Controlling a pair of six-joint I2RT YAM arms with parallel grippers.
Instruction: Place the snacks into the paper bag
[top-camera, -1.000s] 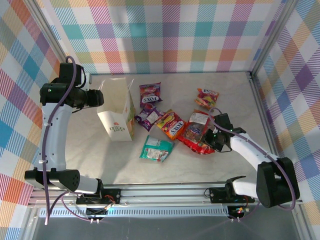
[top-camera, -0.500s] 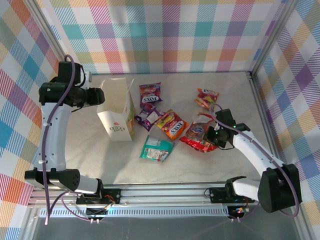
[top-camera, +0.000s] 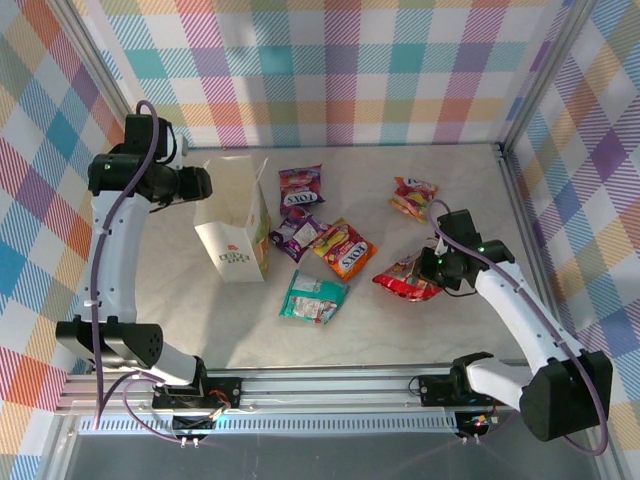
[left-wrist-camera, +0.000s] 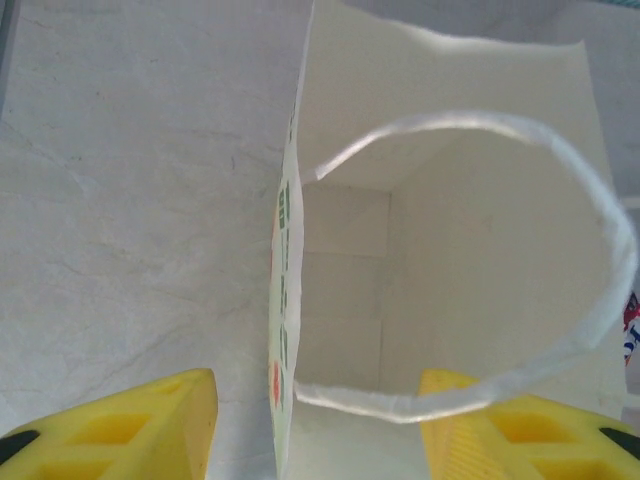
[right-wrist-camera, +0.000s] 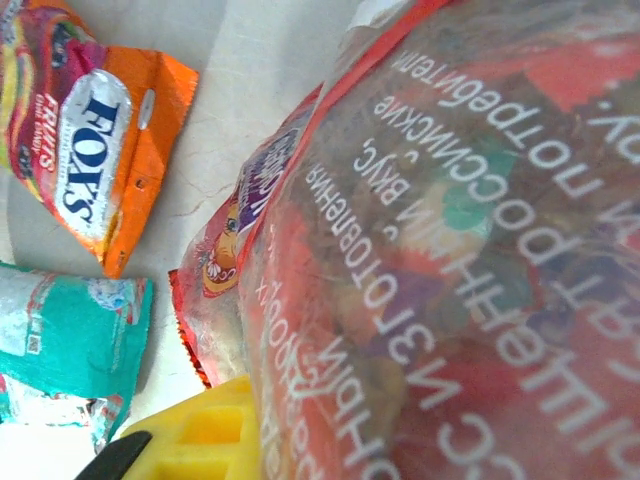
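The white paper bag (top-camera: 235, 228) stands open at the left of the table. My left gripper (top-camera: 204, 185) is open at its rim, and its yellow fingers (left-wrist-camera: 130, 425) straddle the bag's side wall (left-wrist-camera: 285, 330) and white cord handle (left-wrist-camera: 560, 150). My right gripper (top-camera: 430, 268) is shut on the large red packet (top-camera: 405, 282), which hangs crumpled just above the table. That packet (right-wrist-camera: 450, 250) covers one finger, while the other yellow finger (right-wrist-camera: 200, 440) shows beside it. On the table lie two purple packets (top-camera: 300, 187) (top-camera: 297, 232), an orange-red one (top-camera: 343, 248), a teal one (top-camera: 313, 297) and a small red-yellow one (top-camera: 413, 196).
Checked walls close off the back and both sides. A metal rail (top-camera: 330, 385) runs along the near edge. The loose packets lie between the bag and my right arm.
My right gripper has closed on the large red packet and pulled it right and up off the spot beside the orange-red packet. My left arm shifted slightly at the bag's rim.
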